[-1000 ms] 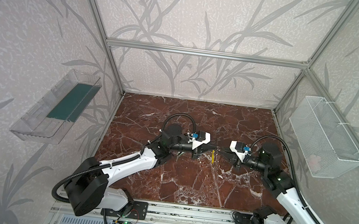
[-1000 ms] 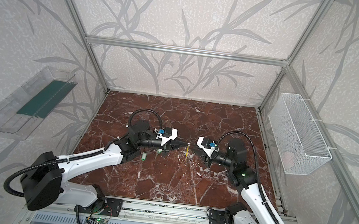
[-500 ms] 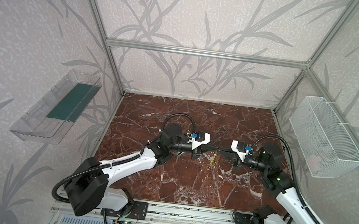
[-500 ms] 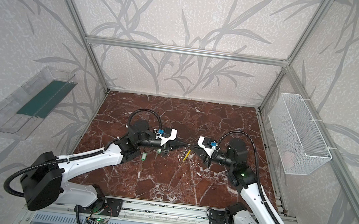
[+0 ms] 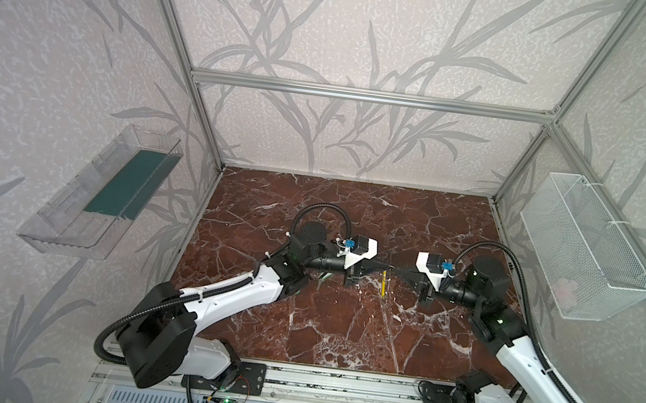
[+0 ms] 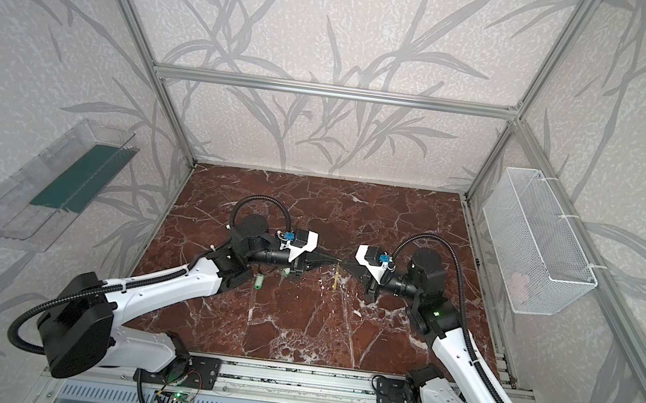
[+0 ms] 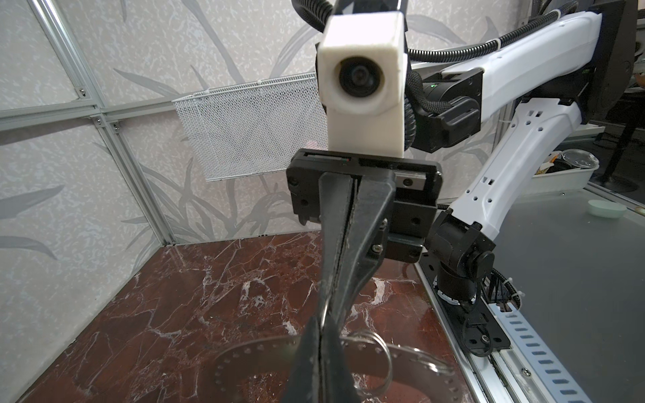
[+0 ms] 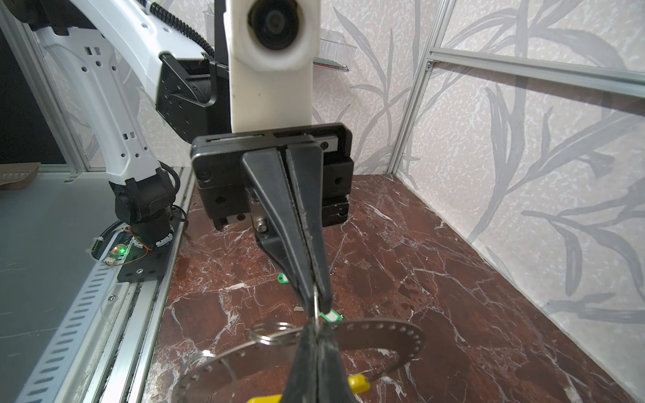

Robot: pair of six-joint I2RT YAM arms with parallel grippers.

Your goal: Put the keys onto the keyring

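The left gripper (image 5: 384, 265) and right gripper (image 5: 396, 269) meet at the centre of both top views, each closed on the keyring (image 8: 384, 335). The keys (image 6: 259, 281) lie just left on the table (image 6: 297, 325), labels unreadable.

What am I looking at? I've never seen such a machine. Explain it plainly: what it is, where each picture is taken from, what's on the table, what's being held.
Two robot arms, the left arm and the right arm, stand at a marble table. Two pictures look down from above and are nearly alike. The other two come from a camera on each wrist, looking along that arm's jaws at the opposite arm. Both pairs of jaws are shut, meeting tip to tip, apparently on thin metal of the keyring, a perforated grey band with a yellow sleeve. The keys lie loose on the table, told by their green tags.
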